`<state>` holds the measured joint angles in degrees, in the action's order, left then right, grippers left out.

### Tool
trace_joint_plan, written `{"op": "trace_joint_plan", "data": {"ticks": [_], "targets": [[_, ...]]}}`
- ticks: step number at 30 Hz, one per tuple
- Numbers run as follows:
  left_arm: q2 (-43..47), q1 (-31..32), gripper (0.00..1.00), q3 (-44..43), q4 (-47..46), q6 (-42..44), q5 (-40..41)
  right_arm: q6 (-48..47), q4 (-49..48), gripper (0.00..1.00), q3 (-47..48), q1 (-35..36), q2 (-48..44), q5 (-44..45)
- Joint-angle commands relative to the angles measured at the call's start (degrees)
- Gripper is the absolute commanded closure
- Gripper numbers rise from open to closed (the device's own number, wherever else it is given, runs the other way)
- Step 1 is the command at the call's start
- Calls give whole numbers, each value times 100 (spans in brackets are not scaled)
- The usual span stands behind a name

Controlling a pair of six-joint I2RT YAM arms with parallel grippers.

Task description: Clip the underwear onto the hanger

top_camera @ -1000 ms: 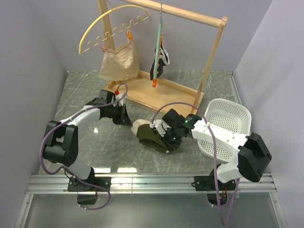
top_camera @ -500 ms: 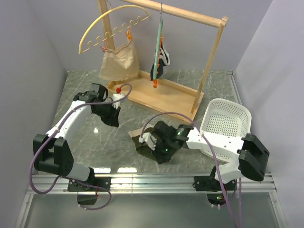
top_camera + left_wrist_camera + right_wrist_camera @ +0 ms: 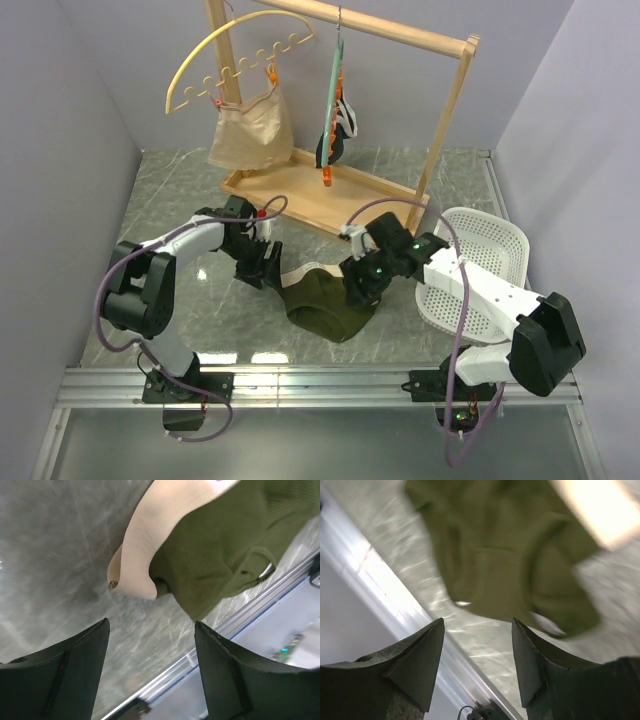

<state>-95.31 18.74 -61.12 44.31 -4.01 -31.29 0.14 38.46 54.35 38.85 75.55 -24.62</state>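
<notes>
The underwear (image 3: 325,308) lies crumpled just in front of the wooden rack (image 3: 300,193) carrying the hanger (image 3: 334,90), and the left gripper (image 3: 151,625) and right gripper (image 3: 477,622), both spread and empty, should each pinch an end of the waistband (image 3: 145,540).

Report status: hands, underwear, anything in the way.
Left hand open, right hand open, both beside underwear. It lies on table, unclipped. Hanger on rack, navy garment hanging on it.

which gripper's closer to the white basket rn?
Right. The right gripper is at the underwear's right edge, toward the basket; the left gripper is at the underwear's left edge, farther away.
</notes>
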Motion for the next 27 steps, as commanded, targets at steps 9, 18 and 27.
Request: {"op": "trace_joint_plan", "data": {"ticks": [9,18,27], "targets": [[-1313,174,68,-522,-846,-1252,25,724,-181,36,-161,-756,-278,826],[-719,-512,100,-568,86,144,1274,1005,-1041,41,-162,-923,267,1566],[-401,-573,92,-58,-151,261,1169,2164,-2614,43,-109,-783,1338,1372]]}}
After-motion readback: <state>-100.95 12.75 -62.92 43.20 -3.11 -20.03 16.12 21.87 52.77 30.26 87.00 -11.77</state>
